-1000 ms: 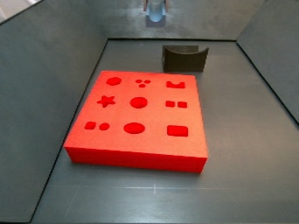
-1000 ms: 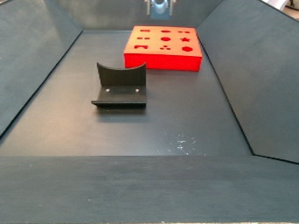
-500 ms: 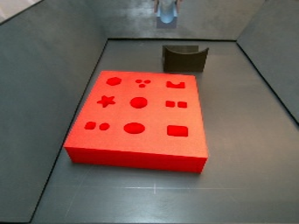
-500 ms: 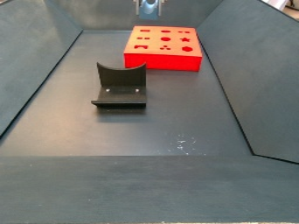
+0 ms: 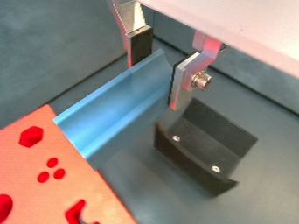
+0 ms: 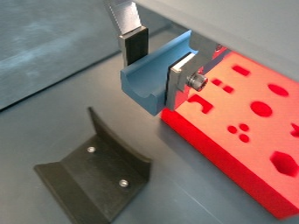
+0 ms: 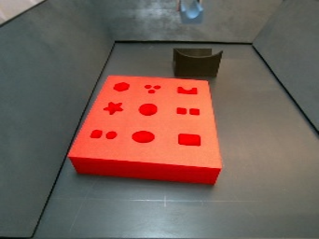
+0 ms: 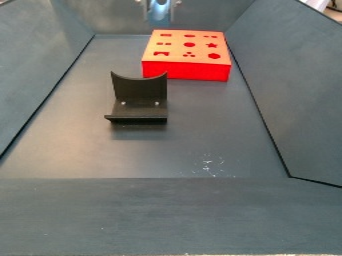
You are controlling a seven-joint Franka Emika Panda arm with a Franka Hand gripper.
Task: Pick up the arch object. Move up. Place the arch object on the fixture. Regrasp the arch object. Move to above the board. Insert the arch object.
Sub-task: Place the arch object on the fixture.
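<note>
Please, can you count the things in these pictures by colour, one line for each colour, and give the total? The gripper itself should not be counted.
Red: 1, the board.
Light blue-grey: 1, the arch object, held between the fingers of the gripper, high above the floor.
Dark grey-black: 1, the fixture, on the floor.
Total: 3.
</note>
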